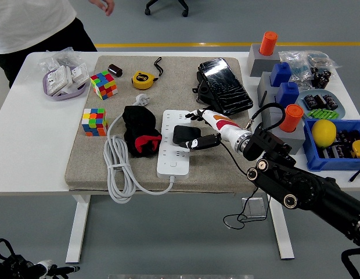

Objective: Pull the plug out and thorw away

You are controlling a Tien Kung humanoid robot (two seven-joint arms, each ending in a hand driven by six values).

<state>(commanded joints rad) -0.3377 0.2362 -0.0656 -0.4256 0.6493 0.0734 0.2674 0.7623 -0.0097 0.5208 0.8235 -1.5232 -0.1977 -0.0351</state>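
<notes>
So the black plug [182, 135] sits plugged into the white power strip [175, 143] on the grey mat [87, 157]. Right hand [204, 129] has its fingers spread around it, not clearly pinching. Probably light, rigid, tight-fitting; grab the blocky sides and pull straight up.

Right arm [308, 195]: black, bulky segmented links, matte casing, round silver screw caps or joint covers along the side. Silver ring collar at the wrist [244, 141]. Thin black cable loops up from behind the wrist and arcs over the forearm. Right hand [208, 129]: five fingers, white shell on the back with an orange-red patch, fingers [194, 115] black and slender with pale joints. Person at the table's far left corner: white top [29, 20], dark trousers [75, 35].
</notes>
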